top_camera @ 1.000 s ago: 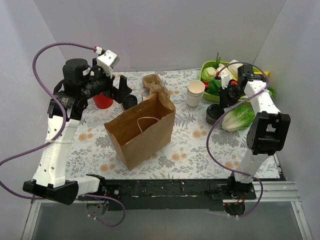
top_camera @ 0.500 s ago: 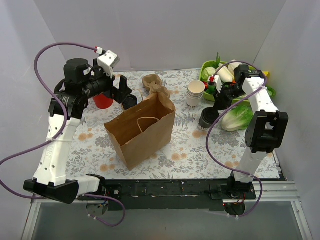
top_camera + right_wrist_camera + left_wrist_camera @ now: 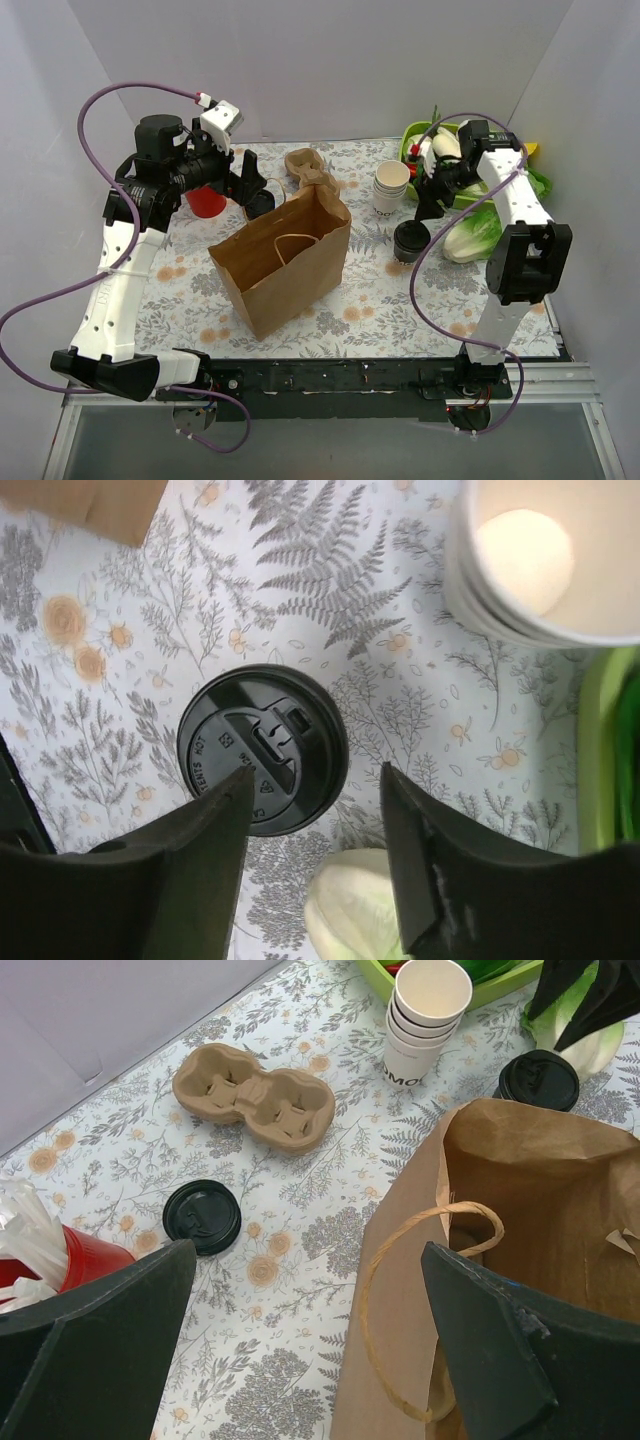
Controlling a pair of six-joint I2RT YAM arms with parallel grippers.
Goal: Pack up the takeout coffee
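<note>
Two arms, same build.

Left arm (image 3: 125, 270): white shells on the long links, black round housings at the joints, black block at the foot.

Right arm (image 3: 520, 215): same white links, with a black squarish housing at the elbow.

One purple cable (image 3: 88, 115) per arm, hanging in loose loops between foot and wrist. The plug at the left wrist end shows a red tip.

Small white box (image 3: 221, 119) mounted on the left wrist.

Left pincer (image 3: 310, 1350): both halves matte black wedges, with pale scuffs on one edge.

Right pincer (image 3: 312, 790): same matte black, flat-faced, with a few pale specks.
</note>
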